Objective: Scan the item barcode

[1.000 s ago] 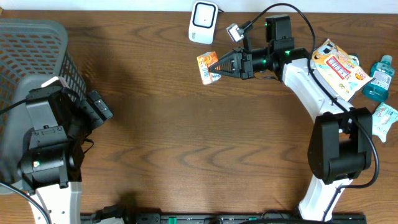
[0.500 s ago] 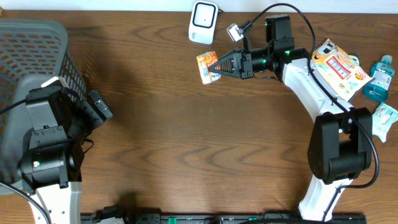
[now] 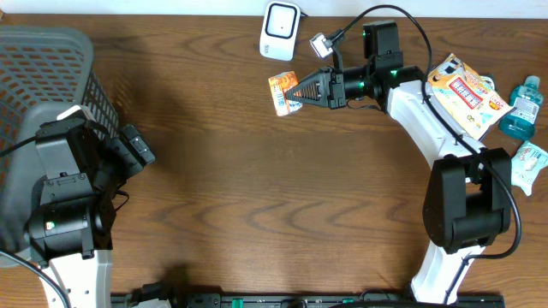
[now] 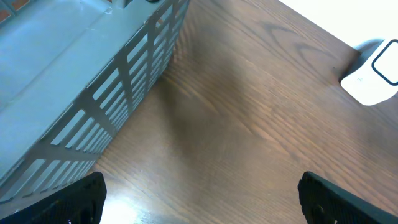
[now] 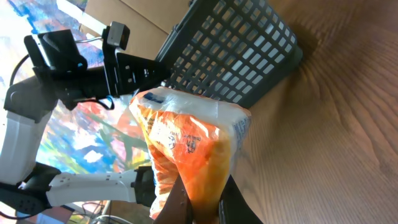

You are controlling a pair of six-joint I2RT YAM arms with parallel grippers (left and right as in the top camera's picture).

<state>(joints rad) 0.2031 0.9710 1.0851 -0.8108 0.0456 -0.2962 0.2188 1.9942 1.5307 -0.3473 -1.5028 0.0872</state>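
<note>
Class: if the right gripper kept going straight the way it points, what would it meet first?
Probably the grey basket, across the table; the orange packet the right gripper holds would touch first. Height is unclear.

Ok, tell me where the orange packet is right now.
Overhead, the orange packet is pinched in the right pincer, top centre of the table, just below the white scanner.

The right gripper point(image 3: 292, 91) pinches an orange packet point(image 3: 278, 85) near the white scanner point(image 3: 280, 30).
</note>
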